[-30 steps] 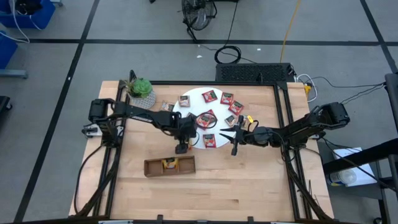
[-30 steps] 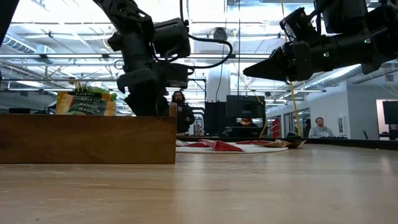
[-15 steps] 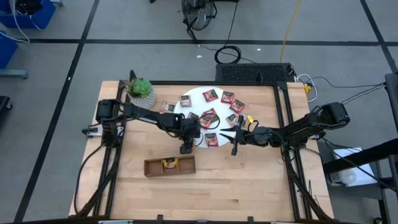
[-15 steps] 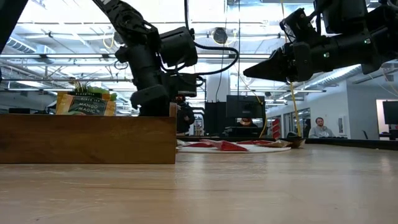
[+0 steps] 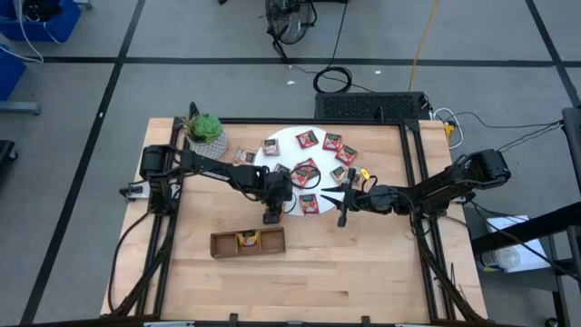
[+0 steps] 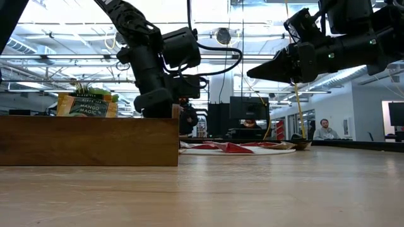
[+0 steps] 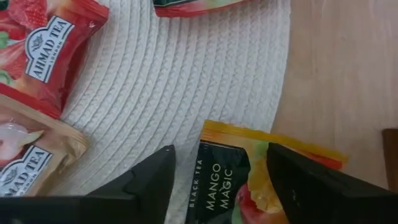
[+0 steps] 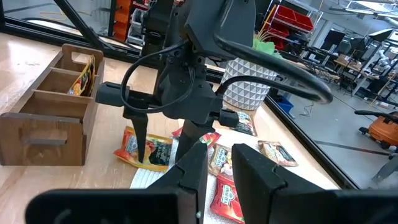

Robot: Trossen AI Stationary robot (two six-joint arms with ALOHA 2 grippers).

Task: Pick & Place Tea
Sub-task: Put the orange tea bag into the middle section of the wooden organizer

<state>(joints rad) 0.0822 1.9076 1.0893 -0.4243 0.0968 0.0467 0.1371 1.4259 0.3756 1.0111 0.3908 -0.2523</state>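
The left gripper [image 7: 217, 186], jaws spread, straddles an orange-yellow Mango Magic tea sachet [image 7: 249, 180] lying half off the white woven disc [image 7: 186, 81]. The right gripper [image 5: 340, 202] hovers nearby, jaws nearly together and empty.

— where do we see the left end effector [image 5: 270, 216]?

— reaching in from the left side, its wrist bent so the end effector points straight down near the middle of the desk [image 5: 363, 272]. we see its two fingers [image 7: 146, 183] spread apart, tips low.

— and the right end effector [image 5: 341, 205]?

— we see that arm stretched in from the right, held level above the desk. its fingers [image 8: 249, 171] stand close together with only a narrow gap between them, and we see nothing between them.
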